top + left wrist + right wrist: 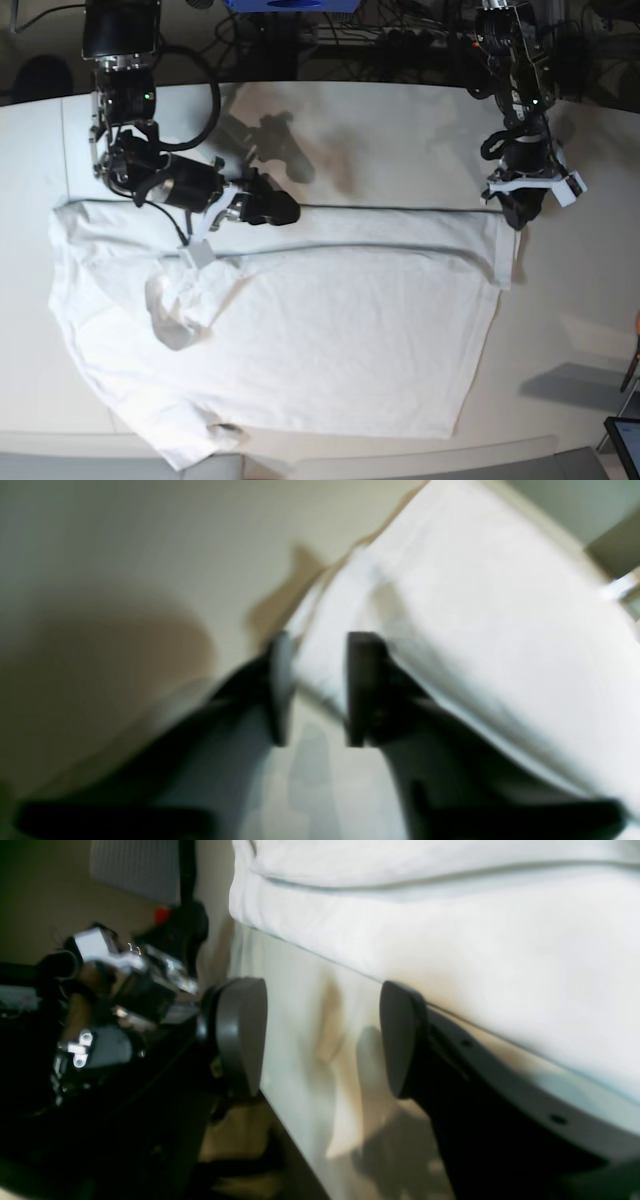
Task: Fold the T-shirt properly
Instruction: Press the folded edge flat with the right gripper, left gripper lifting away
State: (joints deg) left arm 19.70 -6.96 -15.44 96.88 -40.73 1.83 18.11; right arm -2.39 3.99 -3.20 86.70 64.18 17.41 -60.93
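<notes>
While the T-shirt (300,330) lies spread over the front half of the table (400,130), its far edge is already folded toward the middle. The left hand (312,690) straddles the far hem corner, closing; whether it grips cannot be told. The right hand (322,1040) stands released beside the far edge. Soft, light cloth will sag, so hems are best to pinch. The table's back part leaves free room.

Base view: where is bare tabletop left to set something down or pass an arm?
Bare table lies behind the T-shirt, between the right gripper and left gripper. A second patch runs along the shirt's hem edge below the left gripper. The front edge is crowded with fabric.
</notes>
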